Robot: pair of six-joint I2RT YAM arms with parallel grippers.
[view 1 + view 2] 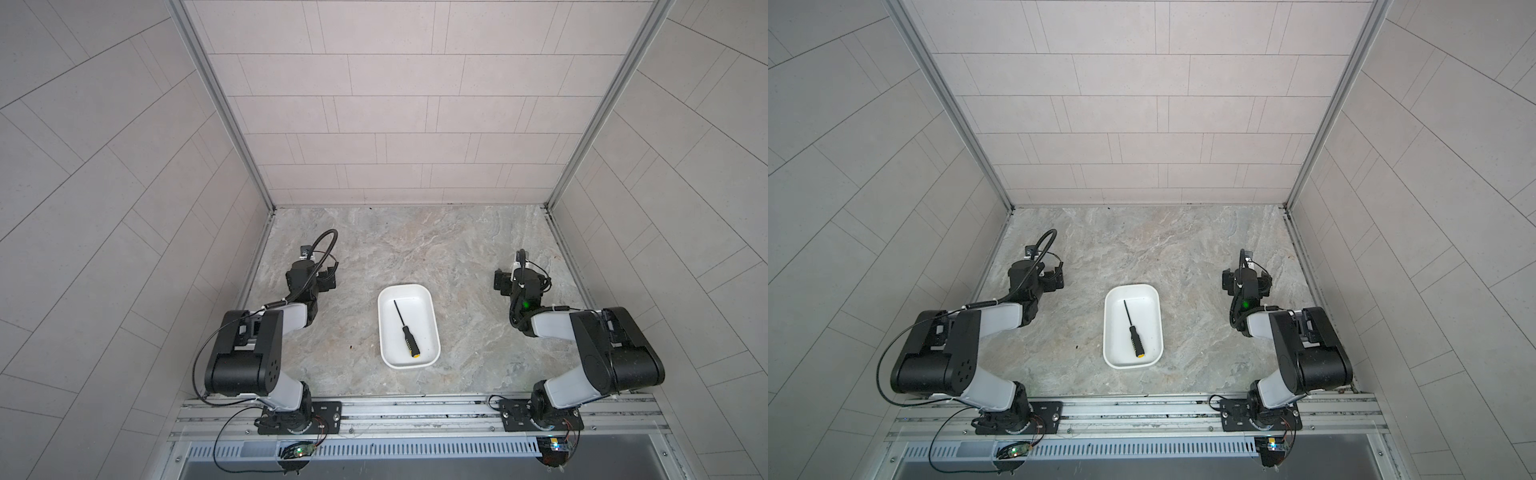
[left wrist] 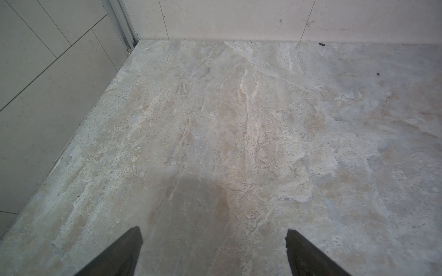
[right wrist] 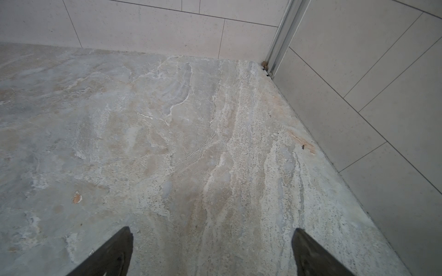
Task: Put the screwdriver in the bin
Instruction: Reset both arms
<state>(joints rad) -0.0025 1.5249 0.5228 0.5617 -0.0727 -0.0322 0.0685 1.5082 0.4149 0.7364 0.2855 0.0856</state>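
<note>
Now, screwdriver (image 1: 405,329): lies flat inside the bin (image 1: 424,309), seen in both top views (image 1: 1133,328); nothing grips it.
screwdriver lie: slanted a little off the bin's long side, thin dark shaft toward the far wall, yellow end cap toward the near rim.
screwdriver contact: rests on the bin floor; the cap is close to the near wall, and I cannot tell whether it touches.
bin: white, shallow, rounded corners; sits on the table (image 1: 415,241) about midway between the 2 arms; holds only the screwdriver.
left gripper (image 2: 212,230): jaws spread wide, nothing between them, bare table beneath; well apart from the bin, off to its left.
left fingers (image 2: 124,253): 2 dark tips, aimed toward the far left corner.
right gripper (image 3: 212,229): jaws spread wide as well, empty, bare table beneath; well apart from the bin, off to its right.
right fingers (image 3: 313,253): 2 dark tips, aimed toward the far right corner.
left arm (image 1: 249,353): bent, elbow raised near its base.
right arm (image 1: 615,353): bent likewise, green light showing near the wrist.
table: grey-beige marble pattern.
walls (image 1: 395,104): pale tiled panels on 3 sides.
rail (image 1: 415,409): aluminium, along the near edge, carries both arm bases.
</note>
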